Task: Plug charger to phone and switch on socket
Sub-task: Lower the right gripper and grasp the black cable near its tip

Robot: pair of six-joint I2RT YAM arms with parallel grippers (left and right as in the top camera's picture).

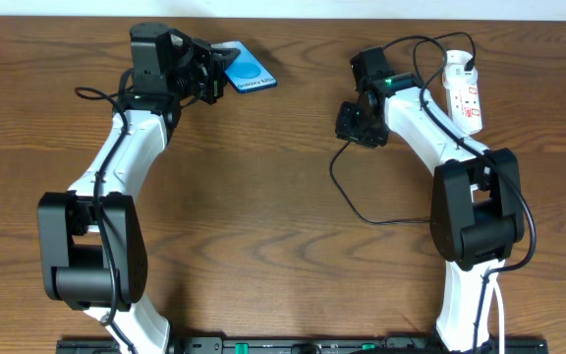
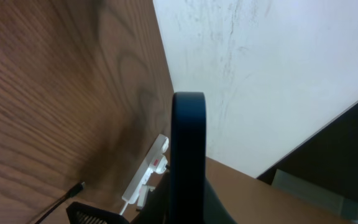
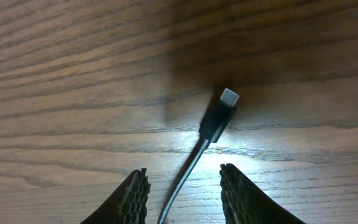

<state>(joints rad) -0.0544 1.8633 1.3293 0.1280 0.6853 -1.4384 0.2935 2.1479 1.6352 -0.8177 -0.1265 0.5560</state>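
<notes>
My left gripper (image 1: pixel 207 77) is shut on the phone (image 1: pixel 247 71), holding its left edge at the back of the table; the cyan screen faces up, tilted. In the left wrist view the phone (image 2: pixel 188 149) shows edge-on as a dark upright bar. My right gripper (image 3: pixel 185 186) is open low over the table, with the charger cable (image 3: pixel 194 158) running between its fingers untouched and the connector tip (image 3: pixel 229 98) lying just ahead. The charger (image 1: pixel 347 197) loops across the table to its plug (image 1: pixel 465 65) on the socket (image 1: pixel 465 96), a white power strip at the back right.
The socket (image 2: pixel 146 175) and the charger tip (image 2: pixel 74 189) also show in the left wrist view, below a white wall (image 2: pixel 260 74). The wooden table (image 1: pixel 263 216) carries both arm bases at its front edge.
</notes>
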